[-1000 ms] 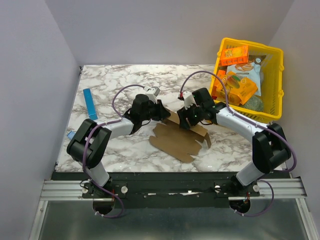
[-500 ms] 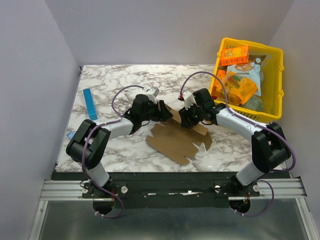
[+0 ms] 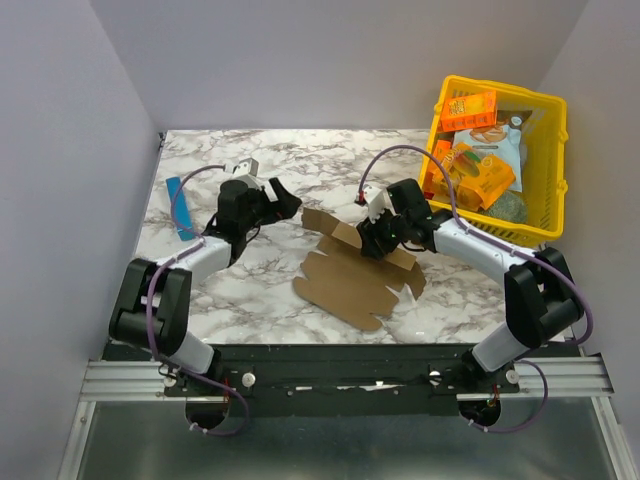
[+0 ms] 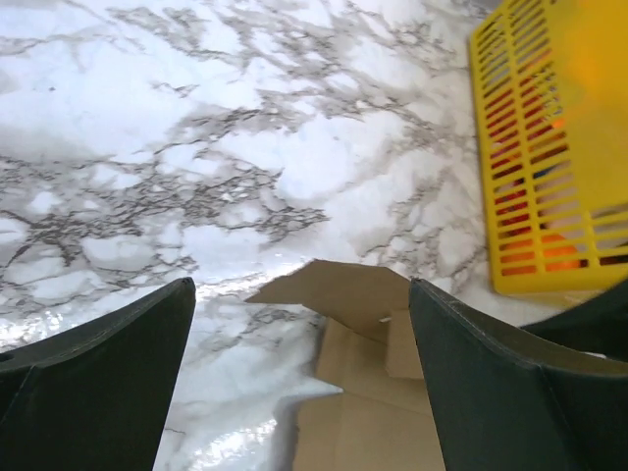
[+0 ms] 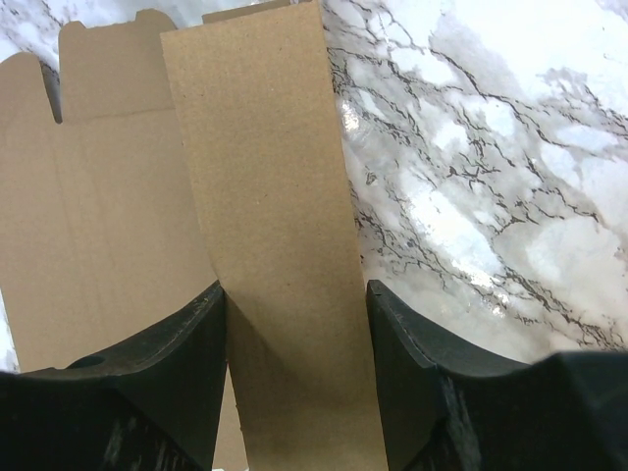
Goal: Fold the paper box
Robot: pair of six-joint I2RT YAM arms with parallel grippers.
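One flat brown paper box (image 3: 352, 285), far flap seemingly raised.

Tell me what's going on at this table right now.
Two robot arms are working on the paper box, a flat brown cardboard sheet lying on the marble table. The right gripper has its fingers closed on one raised panel of the sheet and holds it up off the table. The left gripper is wide open and holds nothing, hovering beside the sheet's far left corner. Most of the sheet lies flat, so the box is not yet formed.
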